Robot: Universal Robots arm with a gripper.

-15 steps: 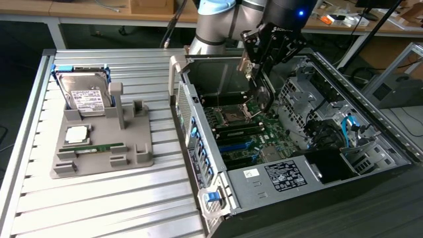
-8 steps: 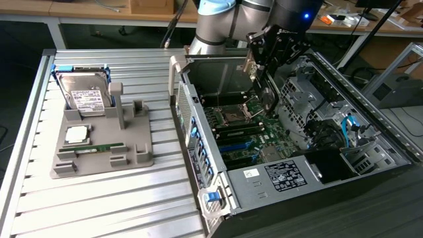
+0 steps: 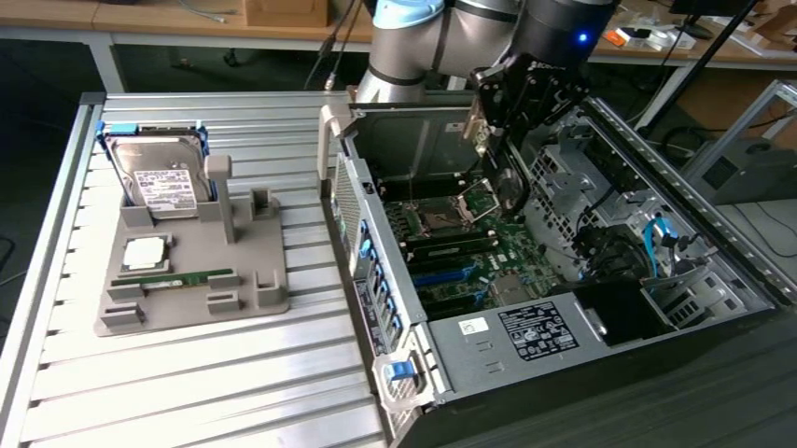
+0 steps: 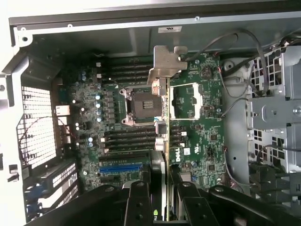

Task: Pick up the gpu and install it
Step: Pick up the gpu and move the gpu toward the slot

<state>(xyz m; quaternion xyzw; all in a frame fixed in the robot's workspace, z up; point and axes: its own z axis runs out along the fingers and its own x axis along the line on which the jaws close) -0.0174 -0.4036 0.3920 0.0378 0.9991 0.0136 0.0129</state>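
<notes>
Nearest the wrist lens, black fingers (image 4: 138, 202) of the gripper (image 4: 162, 190), pressed against both faces of the gpu (image 4: 167, 141) and pinching it edge-on; silvery bracket (image 4: 165, 56) at the card's far end, out beyond the fingertips; held above the motherboard (image 4: 202, 136), apart from it, lined up just beside the open processor socket (image 4: 141, 106); not seated in any slot; a blue slot (image 4: 120, 168) on the board, apart from the card. On the exterior view's left, slatted metal table (image 3: 187, 373) bearing a grey holder (image 3: 256, 289); standing upright at the holder's back, a silver hard drive (image 3: 162, 182) with a white label; lying flat in front of that, a square processor chip (image 3: 145, 252), then a narrow green memory stick (image 3: 174, 278); further right, open computer case (image 3: 373, 271) on its side, green board exposed; over its far half, the arm (image 3: 412, 37) reaching down, gpu hanging from the claw within the case opening; toward the exterior view's right, a metal drive cage (image 3: 585, 177), a blue cable (image 3: 660, 243), and at the near end a power supply (image 3: 498, 350) with a dark label.
</notes>
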